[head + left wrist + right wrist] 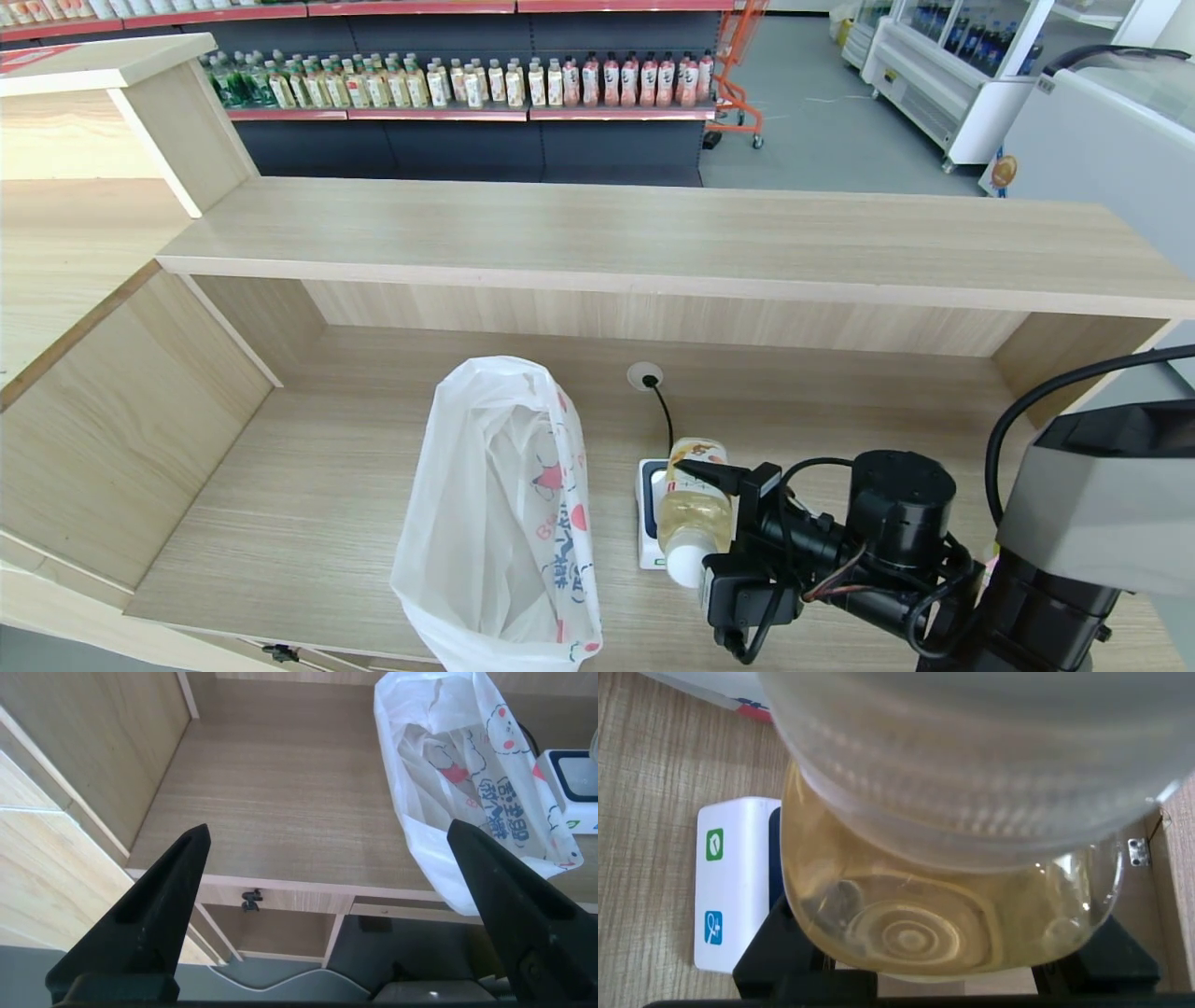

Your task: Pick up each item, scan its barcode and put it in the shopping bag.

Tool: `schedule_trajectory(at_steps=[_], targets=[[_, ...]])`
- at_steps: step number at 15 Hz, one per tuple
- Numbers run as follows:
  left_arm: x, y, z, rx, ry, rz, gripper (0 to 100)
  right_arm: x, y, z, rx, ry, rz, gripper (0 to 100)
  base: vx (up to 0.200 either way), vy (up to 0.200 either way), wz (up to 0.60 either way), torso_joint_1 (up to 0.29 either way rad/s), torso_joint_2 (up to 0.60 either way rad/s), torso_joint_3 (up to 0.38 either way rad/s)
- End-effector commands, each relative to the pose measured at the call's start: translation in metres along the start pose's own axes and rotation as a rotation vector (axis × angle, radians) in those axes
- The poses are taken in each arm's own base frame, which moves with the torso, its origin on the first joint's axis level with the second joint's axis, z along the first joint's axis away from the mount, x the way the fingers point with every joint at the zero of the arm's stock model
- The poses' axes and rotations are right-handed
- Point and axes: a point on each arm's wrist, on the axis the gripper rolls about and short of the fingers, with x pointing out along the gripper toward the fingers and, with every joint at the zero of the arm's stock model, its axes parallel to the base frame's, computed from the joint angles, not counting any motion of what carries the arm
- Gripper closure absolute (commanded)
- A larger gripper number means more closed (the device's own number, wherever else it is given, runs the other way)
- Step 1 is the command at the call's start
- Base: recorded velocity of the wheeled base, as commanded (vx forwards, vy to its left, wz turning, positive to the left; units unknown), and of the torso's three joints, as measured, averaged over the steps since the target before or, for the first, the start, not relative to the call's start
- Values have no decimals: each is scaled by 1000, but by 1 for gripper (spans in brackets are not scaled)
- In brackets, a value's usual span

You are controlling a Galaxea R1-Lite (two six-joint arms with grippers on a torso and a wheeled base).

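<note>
At the counter's (308, 485) front edge our right gripper (702, 525) pinches the bottle (692, 504) over the scanner (646, 539); smooth plastic may slip.

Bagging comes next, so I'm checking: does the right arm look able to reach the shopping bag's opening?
Probably yes. The shopping bag stands open beside the scanner, with bare counter between; the right gripper holds the bottle over the scanner.
</note>
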Motion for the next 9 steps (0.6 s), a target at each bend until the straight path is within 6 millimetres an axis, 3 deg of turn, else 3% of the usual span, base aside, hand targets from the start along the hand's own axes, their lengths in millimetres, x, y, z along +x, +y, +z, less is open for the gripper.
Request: schedule_trajectory(at_steps=[1,9], targets=[[0,0,0,0,0,0,0,0,1,0,0,4,2,100,0,0,0,0,0,0],[0,0,0,8,0,0,0,0,1,2,8,20,-3,100,0,0,0,0,0,0]])
